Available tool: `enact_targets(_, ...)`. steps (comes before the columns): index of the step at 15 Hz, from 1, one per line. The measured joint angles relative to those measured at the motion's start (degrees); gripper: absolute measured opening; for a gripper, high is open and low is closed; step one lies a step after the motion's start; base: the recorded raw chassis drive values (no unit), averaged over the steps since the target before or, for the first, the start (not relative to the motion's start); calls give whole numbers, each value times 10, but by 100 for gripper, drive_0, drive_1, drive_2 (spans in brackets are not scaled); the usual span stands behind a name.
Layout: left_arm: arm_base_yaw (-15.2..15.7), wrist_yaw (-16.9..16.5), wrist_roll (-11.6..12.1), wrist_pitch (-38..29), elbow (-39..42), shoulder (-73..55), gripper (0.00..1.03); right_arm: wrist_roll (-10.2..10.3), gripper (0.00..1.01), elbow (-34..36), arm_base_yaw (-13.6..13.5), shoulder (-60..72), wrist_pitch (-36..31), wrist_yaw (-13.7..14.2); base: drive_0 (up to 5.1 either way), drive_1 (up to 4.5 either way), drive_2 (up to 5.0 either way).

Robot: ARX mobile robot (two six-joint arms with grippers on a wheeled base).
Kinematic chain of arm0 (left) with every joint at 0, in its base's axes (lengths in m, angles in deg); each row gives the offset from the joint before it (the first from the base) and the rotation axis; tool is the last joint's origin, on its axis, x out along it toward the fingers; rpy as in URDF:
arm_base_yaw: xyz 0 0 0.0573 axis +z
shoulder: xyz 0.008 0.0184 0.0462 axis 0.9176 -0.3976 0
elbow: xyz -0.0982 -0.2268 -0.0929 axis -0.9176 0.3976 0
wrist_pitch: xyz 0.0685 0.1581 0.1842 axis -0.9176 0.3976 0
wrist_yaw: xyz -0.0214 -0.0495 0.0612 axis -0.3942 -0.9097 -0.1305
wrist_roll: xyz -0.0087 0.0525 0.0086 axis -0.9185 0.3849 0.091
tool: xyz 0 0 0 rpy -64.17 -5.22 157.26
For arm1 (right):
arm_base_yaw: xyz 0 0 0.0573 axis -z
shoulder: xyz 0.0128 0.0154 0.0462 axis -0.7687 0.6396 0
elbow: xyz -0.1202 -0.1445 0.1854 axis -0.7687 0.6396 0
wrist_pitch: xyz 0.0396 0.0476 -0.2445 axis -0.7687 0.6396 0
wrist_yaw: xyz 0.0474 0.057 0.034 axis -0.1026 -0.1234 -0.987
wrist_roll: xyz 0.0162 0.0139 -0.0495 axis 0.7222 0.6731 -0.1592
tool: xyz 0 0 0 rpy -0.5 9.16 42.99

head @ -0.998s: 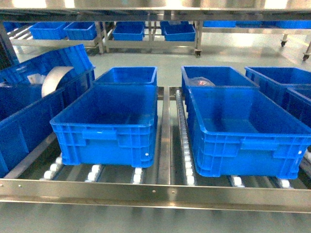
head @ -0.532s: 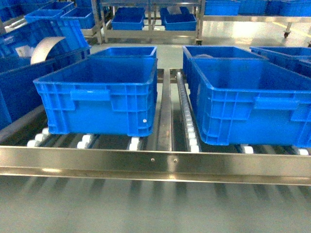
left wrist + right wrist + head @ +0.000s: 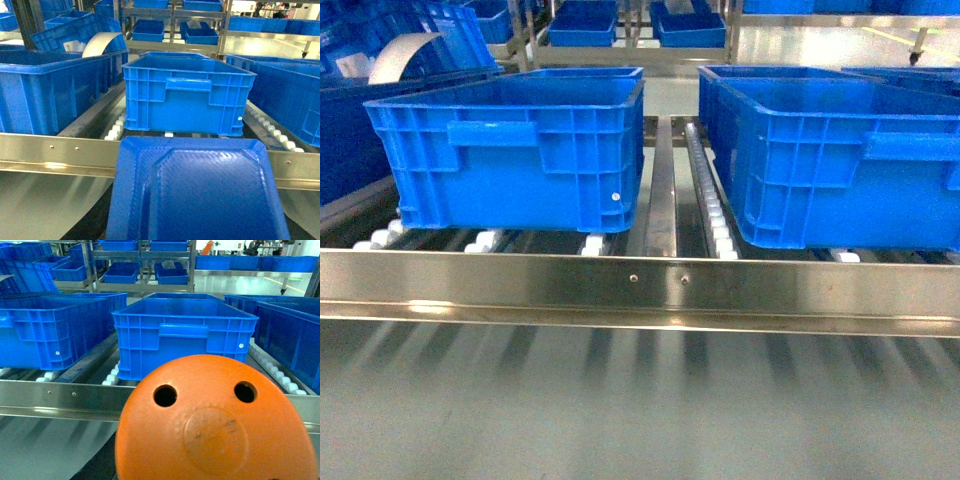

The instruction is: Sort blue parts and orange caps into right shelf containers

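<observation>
Left crate [image 3: 515, 150] and right crate [image 3: 840, 160] sit side by side on the roller shelf [image 3: 640, 290]. Blue part [image 3: 197, 195] fills the left wrist view, orange cap [image 3: 215, 422] the right; can't tell either gripper's grip.

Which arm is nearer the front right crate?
Right: its orange cap sits straight before the front right crate; the left arm, with the blue part, faces the front left crate.

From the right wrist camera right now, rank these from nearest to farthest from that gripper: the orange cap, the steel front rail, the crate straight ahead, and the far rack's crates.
1. Orange cap: fills the bottom foreground.
2. Steel front rail: just beyond, running crosswise.
3. Blue crate: centre, on the rollers.
4. Far rack's crates: top, background.
</observation>
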Motion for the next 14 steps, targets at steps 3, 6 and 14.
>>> enact_targets(3, 0, 0, 0, 0, 0, 0, 41, 0, 44, 0, 0, 0, 0, 0, 0, 0, 0)
enact_targets(6, 0, 0, 0, 0, 0, 0, 41, 0, 44, 0, 0, 0, 0, 0, 0, 0, 0)
enact_targets(14, 0, 0, 0, -1, 0, 0, 41, 0, 44, 0, 0, 0, 0, 0, 4, 264, -256)
